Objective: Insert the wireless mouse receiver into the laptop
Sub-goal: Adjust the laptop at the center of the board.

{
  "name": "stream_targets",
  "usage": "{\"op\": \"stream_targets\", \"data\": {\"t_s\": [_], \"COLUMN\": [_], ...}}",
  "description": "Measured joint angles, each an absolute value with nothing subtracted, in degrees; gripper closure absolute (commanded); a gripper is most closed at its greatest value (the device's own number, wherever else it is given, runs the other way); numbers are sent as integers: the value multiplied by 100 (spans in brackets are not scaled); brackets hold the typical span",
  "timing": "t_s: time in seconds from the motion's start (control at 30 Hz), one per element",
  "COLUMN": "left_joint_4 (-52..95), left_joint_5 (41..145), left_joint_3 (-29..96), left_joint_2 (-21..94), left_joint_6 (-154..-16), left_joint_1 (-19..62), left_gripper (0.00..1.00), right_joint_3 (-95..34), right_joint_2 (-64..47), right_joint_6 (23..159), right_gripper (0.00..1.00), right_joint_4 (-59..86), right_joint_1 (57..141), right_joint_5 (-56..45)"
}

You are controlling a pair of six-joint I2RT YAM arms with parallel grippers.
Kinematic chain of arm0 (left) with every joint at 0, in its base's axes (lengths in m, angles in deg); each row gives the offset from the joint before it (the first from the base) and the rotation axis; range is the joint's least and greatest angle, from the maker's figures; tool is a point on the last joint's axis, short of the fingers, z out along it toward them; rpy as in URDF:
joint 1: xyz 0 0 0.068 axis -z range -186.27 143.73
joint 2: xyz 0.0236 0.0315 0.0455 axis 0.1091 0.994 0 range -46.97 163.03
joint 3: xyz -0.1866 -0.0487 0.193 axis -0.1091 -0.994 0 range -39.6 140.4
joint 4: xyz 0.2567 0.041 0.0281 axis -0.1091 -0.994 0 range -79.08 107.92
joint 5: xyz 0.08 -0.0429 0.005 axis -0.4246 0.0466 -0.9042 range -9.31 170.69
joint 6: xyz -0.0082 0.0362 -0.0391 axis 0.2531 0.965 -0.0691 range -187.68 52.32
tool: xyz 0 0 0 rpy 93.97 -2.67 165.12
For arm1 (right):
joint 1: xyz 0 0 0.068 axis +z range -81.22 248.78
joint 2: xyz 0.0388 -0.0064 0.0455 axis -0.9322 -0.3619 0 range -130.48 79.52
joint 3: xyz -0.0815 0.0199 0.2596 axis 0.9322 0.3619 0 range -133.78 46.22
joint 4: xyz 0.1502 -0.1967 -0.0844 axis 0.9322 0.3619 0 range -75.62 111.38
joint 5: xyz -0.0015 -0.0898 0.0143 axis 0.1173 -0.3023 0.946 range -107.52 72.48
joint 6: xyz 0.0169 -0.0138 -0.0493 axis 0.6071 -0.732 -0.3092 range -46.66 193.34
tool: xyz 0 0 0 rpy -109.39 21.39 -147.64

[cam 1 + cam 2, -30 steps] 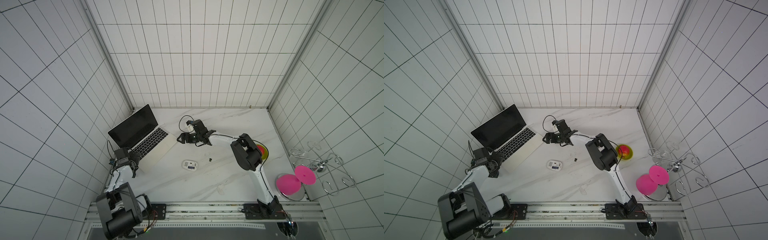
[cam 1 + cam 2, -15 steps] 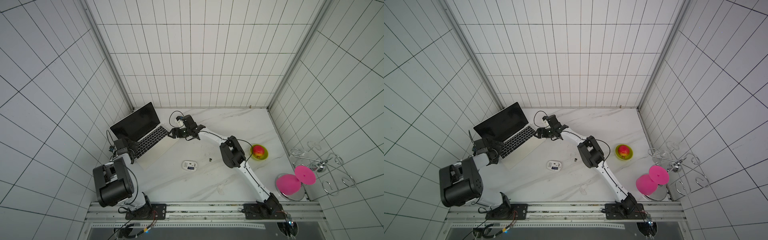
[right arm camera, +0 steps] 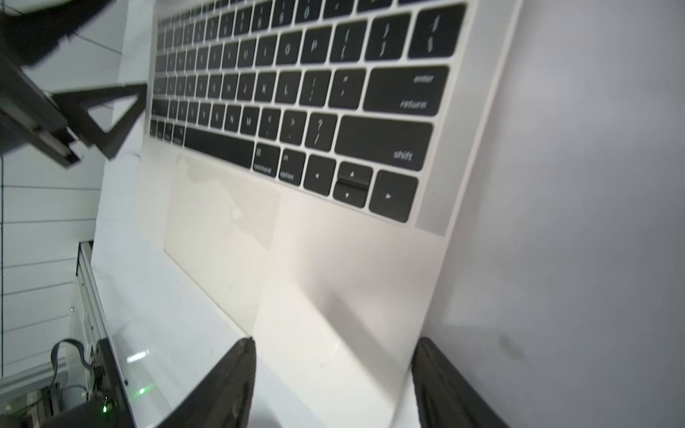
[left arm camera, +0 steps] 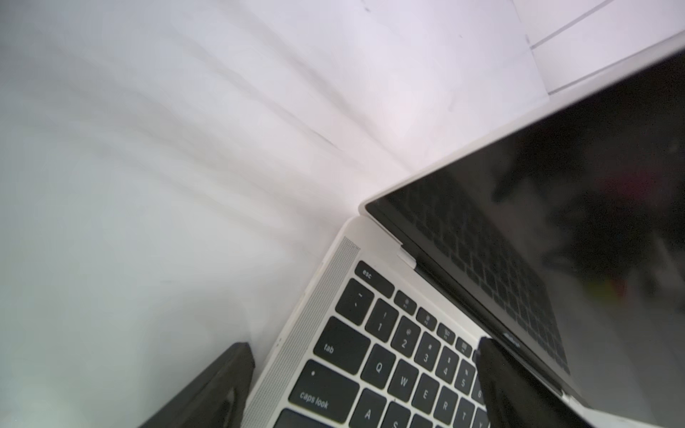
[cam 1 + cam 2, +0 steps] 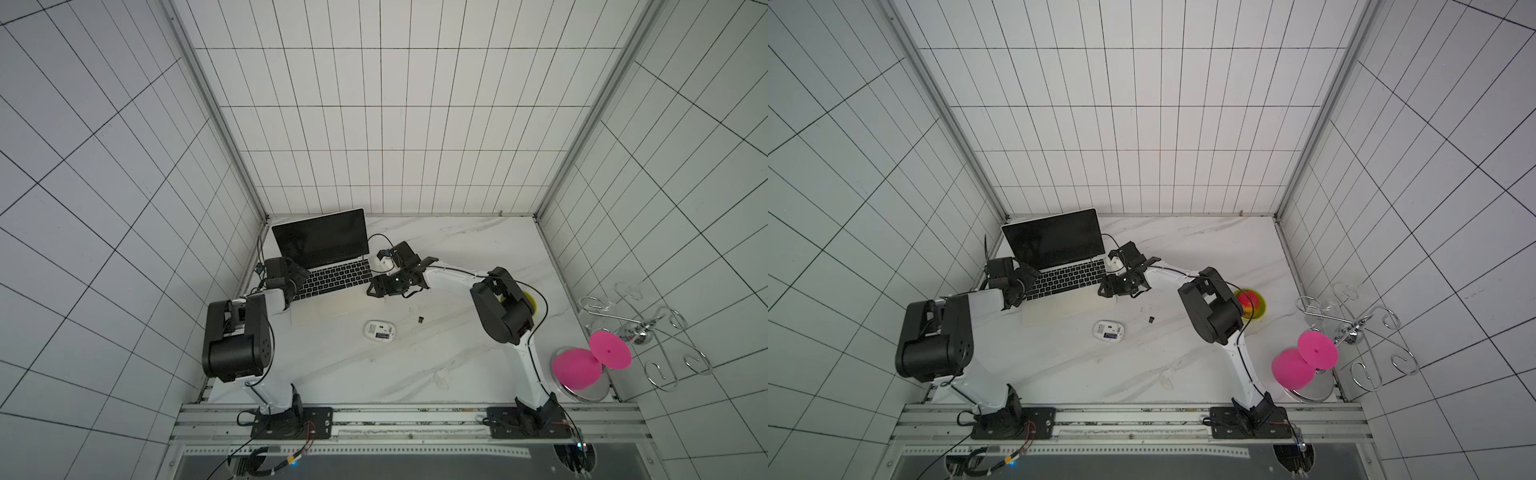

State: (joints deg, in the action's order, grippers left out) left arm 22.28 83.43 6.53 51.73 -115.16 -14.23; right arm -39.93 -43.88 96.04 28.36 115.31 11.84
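Altogether 1 laptop (image 5: 332, 308), 1 receiver (image 5: 420, 319), 1 mouse (image 5: 379, 331); left tool (image 4: 365, 389), right tool (image 3: 333, 374) both agape.

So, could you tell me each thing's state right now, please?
Slim silver-white laptop: lid open, screen dark.
Tiny black USB receiver: lying loose, unplugged.
White oval mouse: lying free, untouched.
Left hand: open, astride the laptop's side edge.
Right hand: open, straddling the laptop's front corner.

Bare white marble tabletop (image 5: 415, 374) lies free around the tiny black receiver (image 5: 420, 319) and the white oval mouse (image 5: 379, 331). The open silver laptop with black keys (image 5: 328, 299) fills the far left corner, hemmed in by the left gripper (image 5: 300, 282) and the right gripper (image 5: 374, 287).
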Motion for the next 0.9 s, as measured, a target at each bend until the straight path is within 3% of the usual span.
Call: {"op": "stream_targets", "data": {"t_s": [0.33,0.47,0.7,0.9], "left_joint_4": [2423,2244,1308,368], "left_joint_5": [8461,8503,8166,7895], "left_joint_3": [2054,2336,2474,2034], "left_joint_2": [6410,6561,6342,5466], "left_joint_6": [-11252,-11105,-10865,-10705], "left_joint_1": [-840,-829,-652,-413], "left_gripper": [7,5,2,2], "right_joint_3": [-3510,-3532,-3185,-2627], "right_joint_2": [-3929,-3887,-3199,-2834], "right_joint_6": [9593,9466,9047,8927], "right_gripper": [31,26,22,22], "right_joint_4": [3369,3487,3555,3575], "right_joint_1": [11797,11907,11972,11854], "right_joint_5": [1202,1093,610,369]}}
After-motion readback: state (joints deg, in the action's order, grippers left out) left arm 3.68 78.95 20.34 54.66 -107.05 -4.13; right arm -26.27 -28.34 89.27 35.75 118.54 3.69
